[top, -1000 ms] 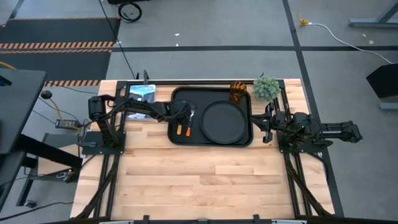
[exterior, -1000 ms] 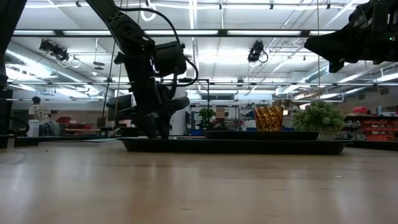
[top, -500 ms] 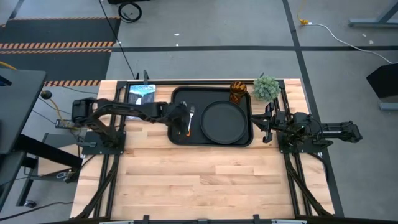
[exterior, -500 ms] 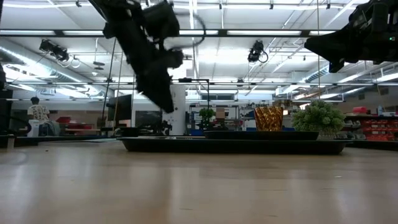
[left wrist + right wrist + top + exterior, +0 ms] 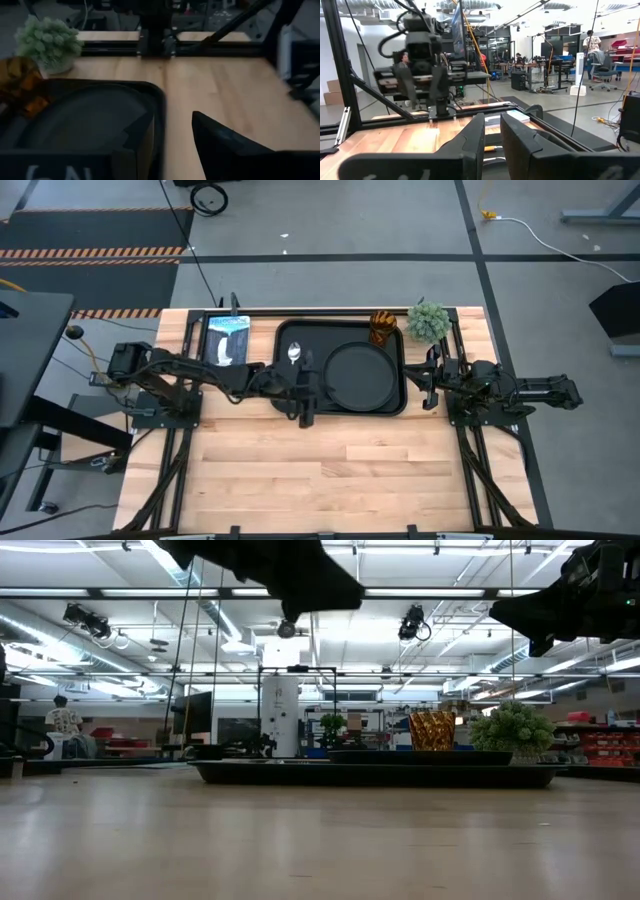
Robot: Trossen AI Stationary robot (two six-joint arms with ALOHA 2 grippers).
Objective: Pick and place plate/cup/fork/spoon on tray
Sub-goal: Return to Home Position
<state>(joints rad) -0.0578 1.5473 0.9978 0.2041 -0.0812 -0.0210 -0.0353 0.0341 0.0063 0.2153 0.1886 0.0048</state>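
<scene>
The black tray (image 5: 283, 330) lies at the table's far middle. The round black plate (image 5: 360, 375) lies in its right half. The spoon (image 5: 293, 352) lies in its left half, bowl toward the far edge. My left arm covers the fork. The amber cup (image 5: 383, 327) stands at the tray's far right corner. My left gripper (image 5: 315, 395) hangs open and empty high over the tray's near left part, and also shows in the low view (image 5: 320, 585). My right gripper (image 5: 425, 380) waits to the right of the tray, with a narrow gap between its fingers.
A fuzzy green plant ball (image 5: 428, 322) stands right of the cup at the far right. A blue-white packet (image 5: 228, 340) lies left of the tray. Bare wood (image 5: 320, 470) stretches from the tray to the near edge.
My left gripper has risen from the tray's left half, where it was down by the cutlery, and moved toward the near edge and a little right. In the low view it has climbed to the top of the picture. The spoon's bowl now lies uncovered on the tray.
</scene>
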